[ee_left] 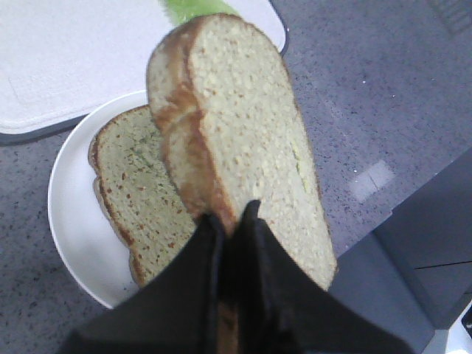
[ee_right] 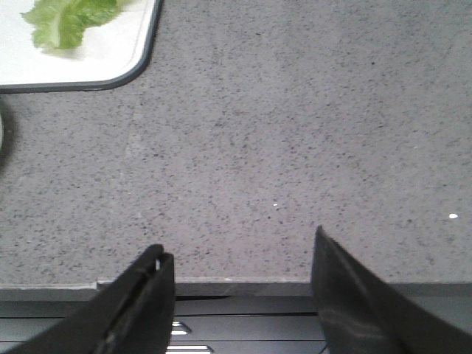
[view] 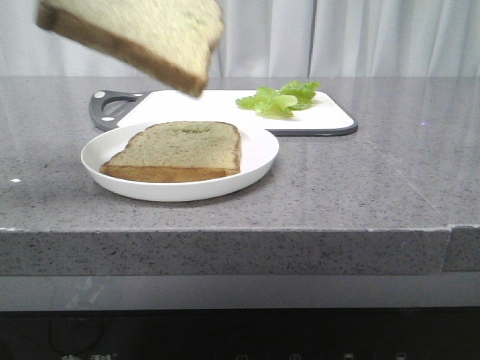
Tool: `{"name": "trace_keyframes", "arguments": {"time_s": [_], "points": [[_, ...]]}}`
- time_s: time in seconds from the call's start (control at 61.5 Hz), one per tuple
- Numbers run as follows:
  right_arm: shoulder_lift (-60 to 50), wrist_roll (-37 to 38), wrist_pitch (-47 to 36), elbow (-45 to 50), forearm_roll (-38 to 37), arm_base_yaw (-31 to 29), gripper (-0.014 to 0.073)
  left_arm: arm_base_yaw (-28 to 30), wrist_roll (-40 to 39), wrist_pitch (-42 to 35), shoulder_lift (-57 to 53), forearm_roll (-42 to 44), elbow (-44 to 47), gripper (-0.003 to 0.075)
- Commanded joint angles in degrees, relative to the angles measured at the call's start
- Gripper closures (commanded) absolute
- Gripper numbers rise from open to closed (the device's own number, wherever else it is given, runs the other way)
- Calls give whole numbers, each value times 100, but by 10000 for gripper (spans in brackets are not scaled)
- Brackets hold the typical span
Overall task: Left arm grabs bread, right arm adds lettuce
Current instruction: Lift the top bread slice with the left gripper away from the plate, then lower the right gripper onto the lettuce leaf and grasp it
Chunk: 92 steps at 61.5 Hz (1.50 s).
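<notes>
The bread (view: pixel 142 34) hangs tilted in the air above the left of the plate, at the top left of the front view. In the left wrist view my left gripper (ee_left: pixel 230 214) is shut on the brown crust edge of the bread (ee_left: pixel 243 133); the gripper itself is outside the front view. The lettuce (view: pixel 281 97) lies on the white cutting board (view: pixel 225 105) behind the plate, and a bit of lettuce (ee_left: pixel 193 7) shows past the held slice. My right gripper (ee_right: pixel 240 243) stands open and empty over the table's front edge, well short of the lettuce (ee_right: pixel 66 21).
A second slice with a shallow dent (view: pixel 180 146) lies flat on the white plate (view: pixel 259 142), seen under the held bread as the lower slice (ee_left: pixel 136 192) on the plate (ee_left: pixel 70 221). The board's dark handle (view: pixel 105 105) points left. Grey speckled counter (ee_right: pixel 280 147) surrounds them.
</notes>
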Motion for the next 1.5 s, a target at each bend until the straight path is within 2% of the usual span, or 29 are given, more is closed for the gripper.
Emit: {"name": "trace_keyframes", "arguments": {"time_s": [0.0,0.179,0.293,0.504,0.667,0.862,1.041,1.48], "points": [[52,-20,-358,-154,179,-25,155,59,-24,-308,-689,-162,144,741],[132,-32,-547,-154,465,-25,155,535,-71,-367,-1801,-92,992,741],[483,-317,-637,-154,892,18,155,938,-75,-367,-2310,-77,1402,741],[1583,-1508,-847,-460,2162,18,155,1797,-88,-289,-2735,3,1828,741],[2516,-2322,-944,-969,3031,18,155,2142,-88,-50,-2758,31,1841,741],[3732,-3127,-897,-1834,3992,18,155,2289,-88,-75,-2758,62,1841,741],[4806,-3509,-877,-2708,4566,18,155,2289,-88,-164,-2758,108,1841,741],[7673,-3626,-744,-5400,4800,271,155,2289,-88,-239,-2758,140,1841,741]]}}
